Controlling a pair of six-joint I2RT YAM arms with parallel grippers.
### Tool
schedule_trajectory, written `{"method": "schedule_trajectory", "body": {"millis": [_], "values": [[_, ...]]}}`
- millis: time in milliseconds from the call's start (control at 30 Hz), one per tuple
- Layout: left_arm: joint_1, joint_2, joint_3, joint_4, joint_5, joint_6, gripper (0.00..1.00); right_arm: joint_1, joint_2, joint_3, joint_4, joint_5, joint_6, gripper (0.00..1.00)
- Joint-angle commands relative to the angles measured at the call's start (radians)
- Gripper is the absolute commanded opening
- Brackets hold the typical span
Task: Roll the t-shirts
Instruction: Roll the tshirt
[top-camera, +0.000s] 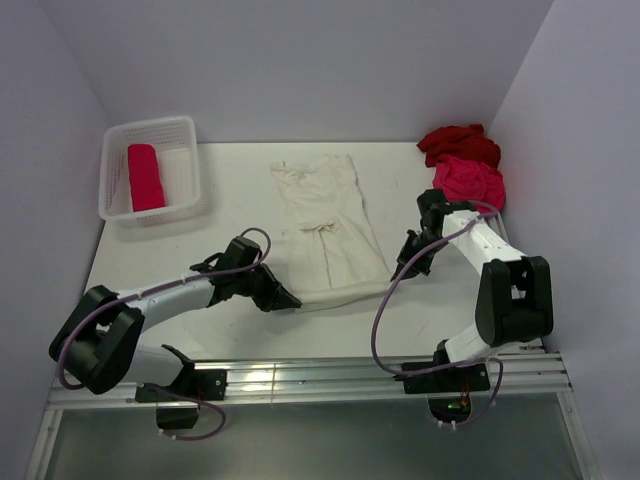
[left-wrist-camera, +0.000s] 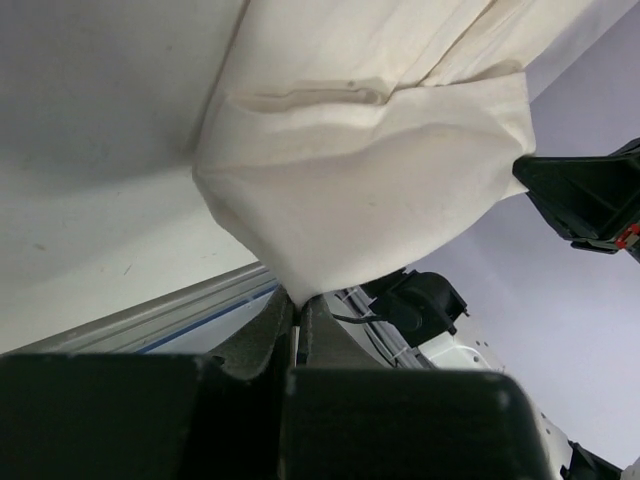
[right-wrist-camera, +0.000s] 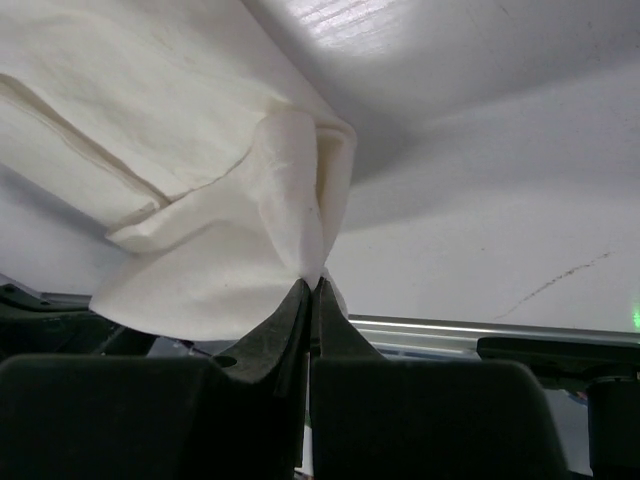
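White table (top-camera: 240, 190): cream t-shirt (top-camera: 325, 230), seemingly folded; left hand (left-wrist-camera: 298, 298), right hand (right-wrist-camera: 312, 284) pinch hem.

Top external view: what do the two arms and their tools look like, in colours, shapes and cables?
The left arm and right arm have white rounded links between bulky black joints. A thin mauve cable runs loosely along each, in free loops. The left tool and right tool are black, with two fingers tapering to narrow tips.

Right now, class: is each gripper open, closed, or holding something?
Left gripper: closed, pinching a near corner of the cream-white t-shirt.
Right gripper: closed, pinching the same shirt's other near corner.
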Motion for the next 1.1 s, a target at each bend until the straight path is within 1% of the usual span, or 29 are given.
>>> {"method": "schedule_trajectory", "body": {"millis": [0,367,533,600,700,733,767,800,833,867,900,967,1000,1067], "values": [[0.036,0.052,0.06,-0.04,0.05,0.076,0.0,-0.015,0.029,0.088,-0.025,0.026,-0.004,0.0],[0.142,0.208,0.241,-0.142,0.093,0.233,0.0,-0.025,0.205,0.269,-0.026,0.015,0.01,0.0],[0.16,0.297,0.348,-0.208,0.091,0.3,0.0,-0.033,0.271,0.322,-0.022,0.013,0.011,0.0],[0.165,0.33,0.364,-0.21,0.096,0.313,0.01,-0.036,0.3,0.339,-0.011,0.007,0.011,0.05],[0.173,0.356,0.382,-0.208,0.094,0.325,0.13,-0.039,0.325,0.352,0.01,0.01,0.016,0.14],[0.174,0.359,0.388,-0.208,0.091,0.328,0.17,-0.038,0.328,0.354,0.018,0.012,0.019,0.15],[0.179,0.363,0.39,-0.212,0.09,0.331,0.21,-0.041,0.329,0.36,0.024,0.015,0.025,0.25],[0.182,0.363,0.396,-0.212,0.085,0.339,0.3,-0.042,0.329,0.363,0.03,0.013,0.028,0.31],[0.183,0.363,0.397,-0.213,0.082,0.343,0.32,-0.044,0.326,0.365,0.038,0.013,0.031,0.34],[0.189,0.363,0.402,-0.221,0.079,0.346,0.34,-0.045,0.323,0.374,0.041,0.018,0.039,0.47],[0.191,0.359,0.41,-0.218,0.073,0.352,0.42,-0.05,0.317,0.38,0.046,0.016,0.038,0.51],[0.197,0.339,0.422,-0.224,0.06,0.359,0.49,-0.053,0.291,0.397,0.052,0.032,0.042,0.54],[0.2,0.328,0.434,-0.225,0.054,0.368,0.6,-0.055,0.279,0.398,0.056,0.033,0.041,0.55],[0.203,0.29,0.446,-0.238,0.024,0.375,0.61,-0.059,0.222,0.374,0.084,0.035,0.024,0.53]]}}
